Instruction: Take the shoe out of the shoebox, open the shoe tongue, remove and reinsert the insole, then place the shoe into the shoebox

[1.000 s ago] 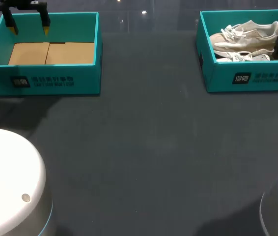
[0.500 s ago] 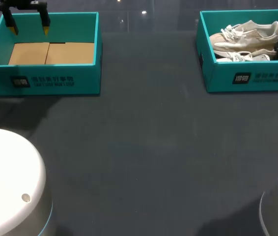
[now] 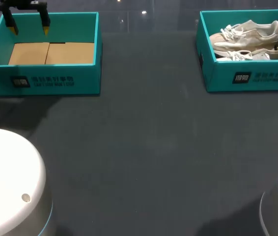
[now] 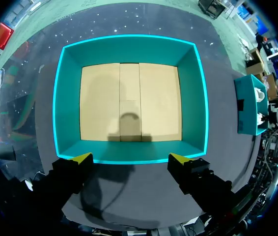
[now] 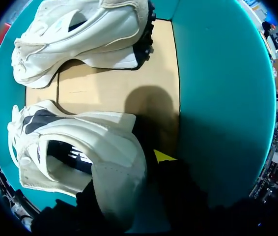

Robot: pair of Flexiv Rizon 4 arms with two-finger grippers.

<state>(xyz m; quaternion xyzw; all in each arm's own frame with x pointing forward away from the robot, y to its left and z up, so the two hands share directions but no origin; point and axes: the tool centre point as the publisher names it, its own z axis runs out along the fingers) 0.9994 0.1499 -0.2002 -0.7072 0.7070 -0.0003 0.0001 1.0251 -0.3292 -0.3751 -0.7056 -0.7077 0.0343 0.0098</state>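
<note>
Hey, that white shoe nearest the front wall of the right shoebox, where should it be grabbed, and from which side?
Probably pinch the heel collar of the near shoe from above, at the shoebox end by its heel: the shoe sits upright, opening up, the heel rim exposed.

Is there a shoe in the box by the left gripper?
No, that box holds only bare cardboard; both shoes lie in the other box.
</note>
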